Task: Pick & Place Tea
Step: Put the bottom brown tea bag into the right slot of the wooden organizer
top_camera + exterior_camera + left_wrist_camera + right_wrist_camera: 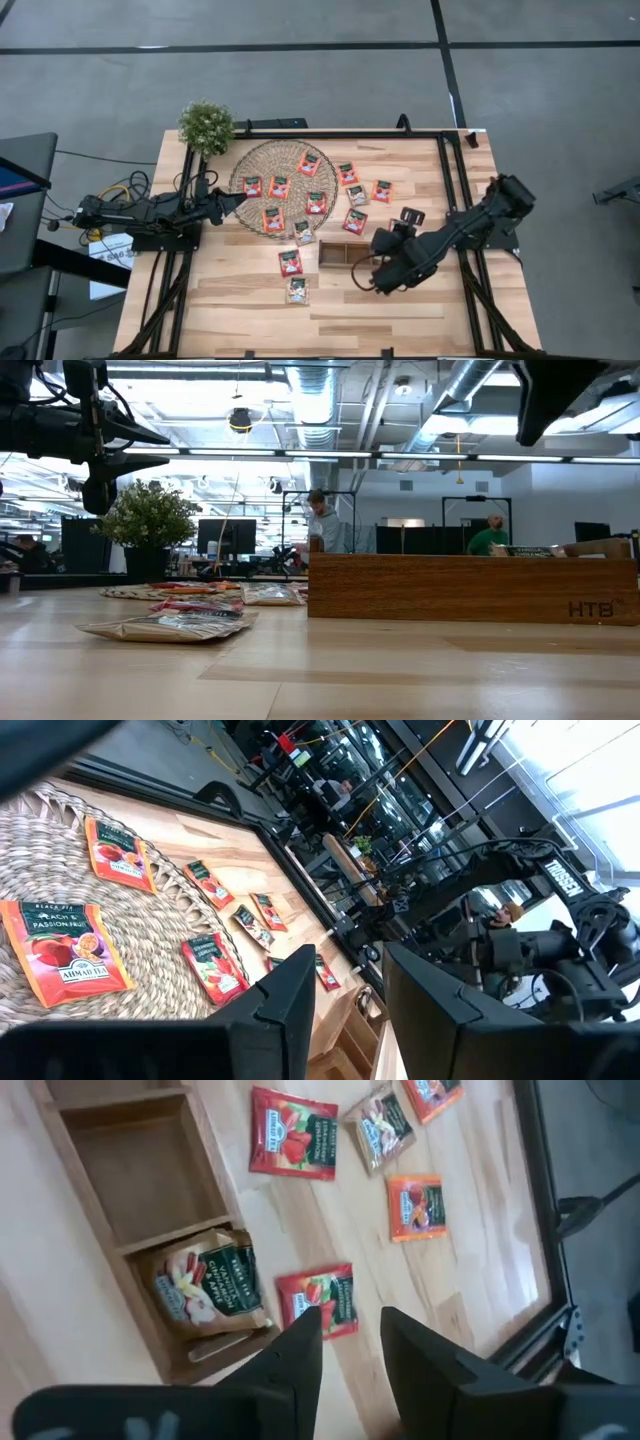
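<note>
Right tool (pixel 345 1342) hangs spread over the tray (pixel 105 1200), tea packets (pixel 205 1285) already dropped in; left tool (pixel 345 1005), spread too, waits over the mat's (pixel 262 160) left edge.

glossy foil-like tea sachets (pixel 293 1134), a rough woven fibre mat (pixel 262 160), a smooth matt brown wooden tray (pixel 140 1170), a pale satin-finished wood table (pixel 330 310).

Red tea sachets (pixel 290 262) with white-green pictures; tan woven mat (pixel 262 160); brown wooden tray (pixel 330 256); pale wood table (pixel 250 310).

Tea sachets (pixel 165 622) lie left of the wooden tray (pixel 470 588).
</note>
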### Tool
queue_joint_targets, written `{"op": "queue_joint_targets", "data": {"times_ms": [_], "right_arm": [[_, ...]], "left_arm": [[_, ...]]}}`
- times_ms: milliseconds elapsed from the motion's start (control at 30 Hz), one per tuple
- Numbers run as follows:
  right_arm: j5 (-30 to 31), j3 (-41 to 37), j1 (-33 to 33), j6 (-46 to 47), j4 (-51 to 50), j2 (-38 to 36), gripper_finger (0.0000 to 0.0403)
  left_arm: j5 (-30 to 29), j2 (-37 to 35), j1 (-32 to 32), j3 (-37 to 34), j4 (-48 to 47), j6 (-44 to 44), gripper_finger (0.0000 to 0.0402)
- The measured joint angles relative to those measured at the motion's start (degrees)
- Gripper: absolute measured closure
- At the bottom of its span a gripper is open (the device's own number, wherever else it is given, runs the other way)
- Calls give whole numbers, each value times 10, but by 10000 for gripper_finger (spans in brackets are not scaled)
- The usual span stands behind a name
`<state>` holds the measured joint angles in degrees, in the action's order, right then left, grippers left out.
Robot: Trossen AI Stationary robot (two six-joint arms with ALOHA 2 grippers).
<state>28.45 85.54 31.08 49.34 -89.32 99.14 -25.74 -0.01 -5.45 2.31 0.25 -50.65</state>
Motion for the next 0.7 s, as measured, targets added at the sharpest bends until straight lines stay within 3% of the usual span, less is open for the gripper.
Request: {"op": "queue_joint_targets", "data": {"times_ms": [400,533,700], "right_arm": [[-6,0,-20,-63,28,16,367],[-7,0,-7,-63,25,-12,397],[19,0,18,-15,-3,-95,400]], "left_arm": [[0,0,0,0,3,-25,291],[-5,0,0,0,3,-63,291],[-19,0,0,0,4,-75,291]]}}
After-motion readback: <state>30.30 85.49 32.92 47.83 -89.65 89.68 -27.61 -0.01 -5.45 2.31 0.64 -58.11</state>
